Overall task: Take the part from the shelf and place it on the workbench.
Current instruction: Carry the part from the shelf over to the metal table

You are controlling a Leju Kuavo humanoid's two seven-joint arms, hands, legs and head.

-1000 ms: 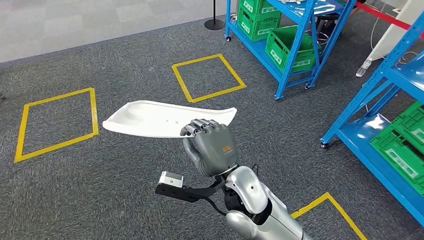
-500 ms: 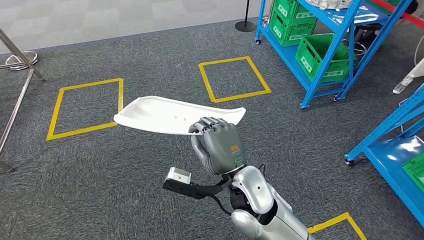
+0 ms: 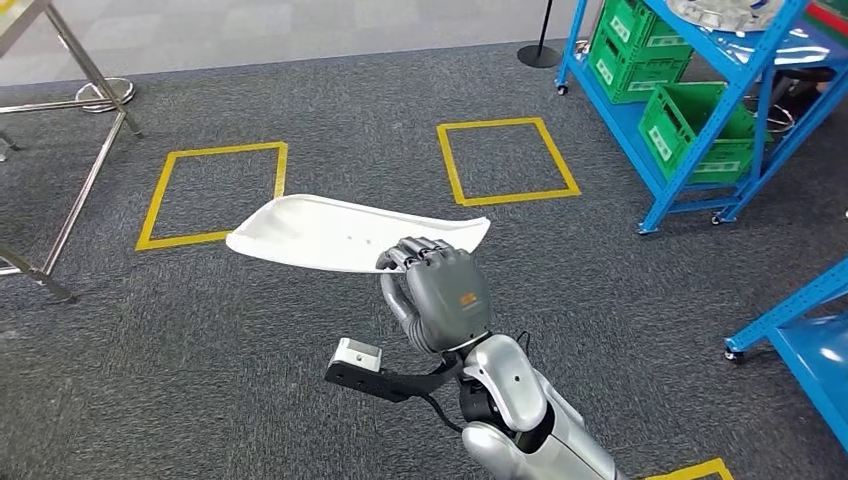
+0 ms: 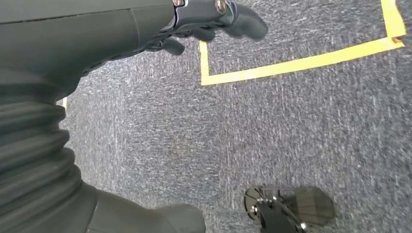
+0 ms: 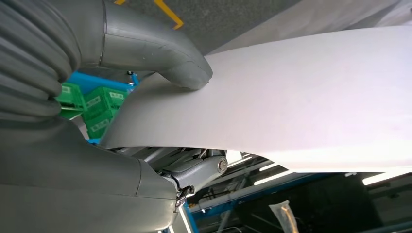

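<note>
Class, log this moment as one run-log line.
right hand: grips white part | left hand: holds nothing, over carpet | workbench placement: not yet done

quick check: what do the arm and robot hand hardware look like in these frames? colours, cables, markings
The right arm has glossy silver rounded shells with black joints. The right robot hand is matte dark grey with darker segmented fingers and a small orange marking on its back. A black bracket carries a small silver-and-black camera box, with a thin black cable at the wrist. The left robot hand shows dark fingers and a grey ribbed cover.
</note>
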